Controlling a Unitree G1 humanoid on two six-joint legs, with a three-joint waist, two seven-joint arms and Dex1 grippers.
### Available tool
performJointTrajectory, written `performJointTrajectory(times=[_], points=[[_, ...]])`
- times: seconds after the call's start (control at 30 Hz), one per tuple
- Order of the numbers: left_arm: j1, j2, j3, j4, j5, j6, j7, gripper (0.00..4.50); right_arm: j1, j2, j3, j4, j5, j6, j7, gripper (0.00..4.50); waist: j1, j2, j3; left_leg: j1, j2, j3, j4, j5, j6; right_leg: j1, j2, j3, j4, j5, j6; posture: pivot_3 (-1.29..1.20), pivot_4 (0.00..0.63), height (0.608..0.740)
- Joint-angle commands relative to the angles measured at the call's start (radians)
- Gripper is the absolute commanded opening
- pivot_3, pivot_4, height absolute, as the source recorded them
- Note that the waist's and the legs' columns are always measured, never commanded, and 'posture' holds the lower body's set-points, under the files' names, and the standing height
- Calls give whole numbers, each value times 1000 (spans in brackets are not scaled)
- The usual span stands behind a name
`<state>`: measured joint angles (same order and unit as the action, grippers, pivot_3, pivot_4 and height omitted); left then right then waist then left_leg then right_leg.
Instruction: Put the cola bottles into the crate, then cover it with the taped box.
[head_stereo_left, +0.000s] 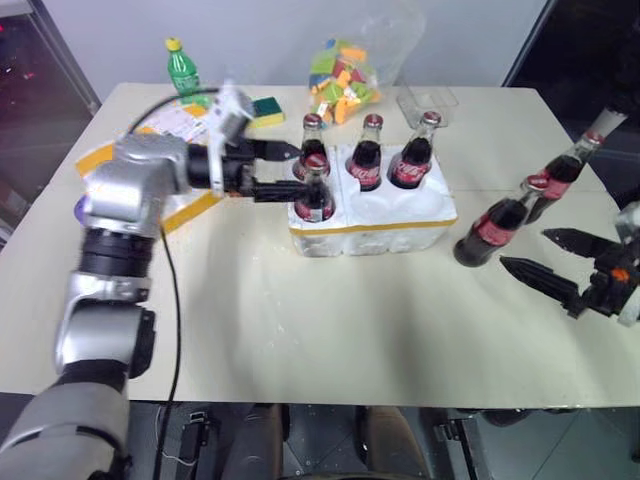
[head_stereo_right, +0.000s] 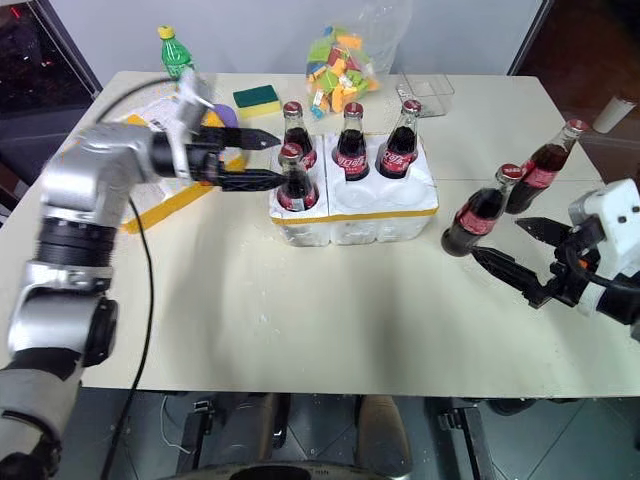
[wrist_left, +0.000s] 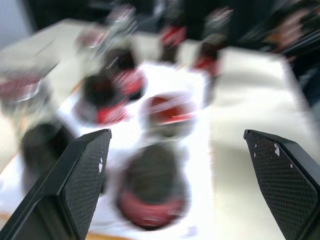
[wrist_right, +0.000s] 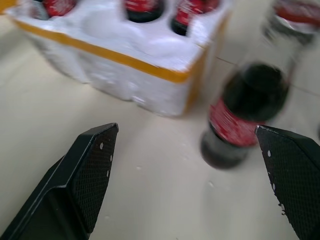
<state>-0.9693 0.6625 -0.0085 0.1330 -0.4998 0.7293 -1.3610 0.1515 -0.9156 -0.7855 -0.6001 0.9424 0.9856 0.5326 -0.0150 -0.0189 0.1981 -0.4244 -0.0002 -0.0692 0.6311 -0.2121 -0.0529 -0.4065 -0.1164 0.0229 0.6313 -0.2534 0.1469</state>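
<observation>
Black fingers of the left hand (head_stereo_left: 285, 170) are seen spread wide apart at the centre-left of the head view, one on either side of the front-left cola bottle (head_stereo_left: 314, 192), and nothing is gripped. That bottle is seated upright in a well of the crate (head_stereo_left: 372, 222), so the hand is judged to have let it go. Three further cola bottles (head_stereo_left: 366, 152) stand upright in the rear wells, while two front wells (head_stereo_left: 400, 205) are seen unfilled.

At the right edge of the frame, the right hand (head_stereo_left: 548, 258) is also held with its fingers well apart and empty. It is pointed toward the nearer of two loose bottles (head_stereo_left: 493, 229) on the tabletop (head_stereo_left: 300, 320), just right of the crate; that bottle lies between the fingers' line in the wrist view (wrist_right: 240, 115) but is not yet touched. The second loose bottle (head_stereo_left: 563, 172) stands just behind it. This posture is judged to be an approach for the next pick.

Behind the left arm, at the upper left, a corner of the taped box (head_stereo_left: 100, 157) is partly visible, largely hidden by the arm; covering is judged not yet due. A green bottle (head_stereo_left: 182, 68), a sponge (head_stereo_left: 267, 110) and a bag of coloured blocks (head_stereo_left: 342, 78) are noted along the far edge, clear of the work.
</observation>
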Motion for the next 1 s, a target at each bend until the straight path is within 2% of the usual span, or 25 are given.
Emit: performJointTrajectory(times=[0.03, 0.13, 0.43, 0.93, 1.0], points=[[56, 79, 39, -199, -144, 121, -66, 4449, -12, 55, 35, -7, -40, -38, -66, 4500, 0, 1, 0, 1, 0, 0, 0, 0, 0, 1, 0, 0, 0, 0, 0, 0, 150, 739], [117, 108, 37, -314, -185, 153, -35, 4449, -48, 109, 81, 24, -63, -60, -111, 4500, 1, 1, 0, 2, 0, 0, 1, 0, 0, 2, 0, 0, 0, 0, -1, 0, 150, 739], [219, 24, 24, -467, -208, 171, 188, 4449, -194, 159, 227, 203, -177, -140, -133, 4500, 2, 1, 0, 3, 0, 0, 1, 0, 0, 4, 0, 1, -1, -1, -2, 0, 150, 739], [227, 15, -6, -474, -222, 138, 248, 4449, -443, 242, 428, 526, -334, -277, -91, 4500, 2, 1, 0, 3, 0, 1, 0, 0, 0, 3, 0, 1, -1, 0, 0, 0, 150, 739], [228, 17, -9, -472, -221, 130, 254, 4500, -447, 243, 426, 530, -345, -293, -87, 3976, 2, 1, 0, 3, 0, 1, 0, 0, 0, 3, 0, 1, -1, 0, 0, 0, 150, 739]])
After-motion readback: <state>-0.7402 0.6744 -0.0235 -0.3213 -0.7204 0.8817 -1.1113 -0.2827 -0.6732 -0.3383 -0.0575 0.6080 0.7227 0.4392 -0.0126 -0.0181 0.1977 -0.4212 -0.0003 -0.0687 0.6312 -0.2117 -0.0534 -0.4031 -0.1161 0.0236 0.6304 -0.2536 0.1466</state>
